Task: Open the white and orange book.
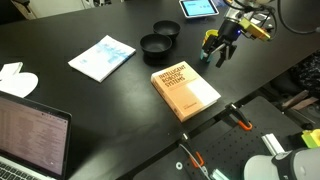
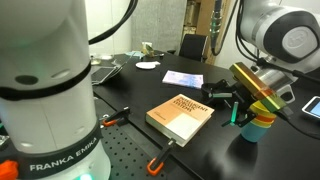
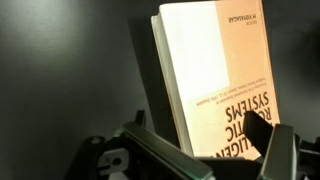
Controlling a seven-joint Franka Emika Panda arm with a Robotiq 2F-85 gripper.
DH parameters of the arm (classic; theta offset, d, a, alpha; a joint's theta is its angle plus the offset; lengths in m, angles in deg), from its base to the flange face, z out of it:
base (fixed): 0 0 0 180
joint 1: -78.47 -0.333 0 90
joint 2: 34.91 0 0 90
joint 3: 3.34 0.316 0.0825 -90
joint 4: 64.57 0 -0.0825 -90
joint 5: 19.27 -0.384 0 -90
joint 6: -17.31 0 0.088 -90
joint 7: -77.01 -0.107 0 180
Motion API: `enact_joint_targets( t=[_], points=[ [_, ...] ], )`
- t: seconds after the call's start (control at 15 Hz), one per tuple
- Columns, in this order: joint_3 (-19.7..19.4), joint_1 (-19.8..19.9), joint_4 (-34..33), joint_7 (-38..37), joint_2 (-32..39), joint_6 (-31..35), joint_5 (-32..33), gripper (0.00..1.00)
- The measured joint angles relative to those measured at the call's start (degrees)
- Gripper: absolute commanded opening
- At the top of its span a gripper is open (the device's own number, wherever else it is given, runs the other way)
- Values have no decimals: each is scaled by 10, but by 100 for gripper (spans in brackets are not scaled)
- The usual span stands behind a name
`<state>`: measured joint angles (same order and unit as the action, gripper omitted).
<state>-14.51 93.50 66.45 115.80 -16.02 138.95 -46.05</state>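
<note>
The white and orange book (image 1: 185,90) lies closed and flat on the black table, orange-tan cover up, with a title in dark lettering. It shows in both exterior views (image 2: 180,115) and fills part of the wrist view (image 3: 215,70). My gripper (image 1: 220,52) hovers just past the book's short end near the title, close above the table, also seen from the side (image 2: 235,105). Its fingers are spread open and empty, one on each side of the book's near end in the wrist view (image 3: 213,158).
A thinner light blue and white book (image 1: 102,57) lies farther along the table. Two black bowls (image 1: 160,40), a tablet (image 1: 197,8), a laptop (image 1: 30,135) and a white cloth (image 1: 15,78) are around. Stacked cups (image 2: 258,125) stand by the gripper. Orange clamps (image 1: 240,122) grip the table edge.
</note>
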Motion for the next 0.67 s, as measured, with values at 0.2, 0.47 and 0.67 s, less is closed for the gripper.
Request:
enact_joint_targets(
  t=[0.2,0.47,0.67],
  points=[
    [20,16,1,19,20,7,-12,100],
    [48,22,2,49,42,46,-36,100],
    [64,23,1,53,60,60,-50,100]
  ],
)
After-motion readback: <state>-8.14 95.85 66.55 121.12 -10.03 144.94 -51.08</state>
